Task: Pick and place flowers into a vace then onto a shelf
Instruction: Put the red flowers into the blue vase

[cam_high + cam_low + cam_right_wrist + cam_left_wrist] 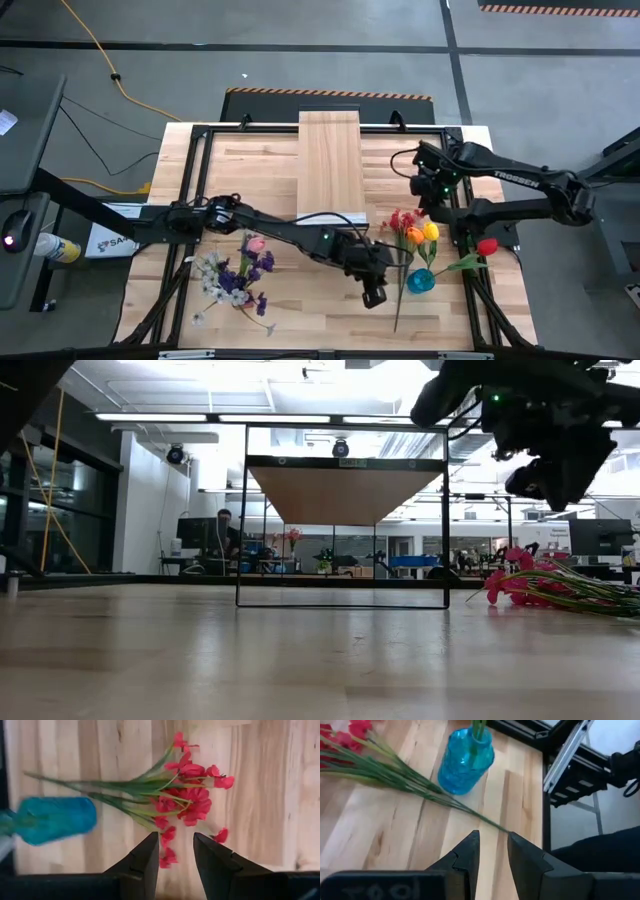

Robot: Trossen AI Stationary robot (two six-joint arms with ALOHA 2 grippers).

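Progress: the blue vase (421, 281) stood on the table near the right front, well short of the shelf (330, 165). From the left wrist camera I saw at least one green stem already in its neck; in the high view tulip heads (red, orange, yellow) (417, 234) sat beside and above it, but I could not tell how many were truly in the vase. The red spray (187, 800) lay flat on the table, its stems running past the vase. A purple, white and pink bunch (237, 275) lay loose at the left front. So, in my judgement, loading was only partly done; those flowers remained, and the move to the shelf had not been made. The shelf top was bare.

Left arm: stretched low across the table from the left, its gripper (372, 290) just left of the vase. In its wrist view the fingers (470, 852) stood a little apart with nothing between them, pointing at the spray's stem ends.

Right arm: bent in from the right edge, gripper (174, 851) held above the spray's blossoms. Fingers parted narrowly, empty; the table showed through the gap.
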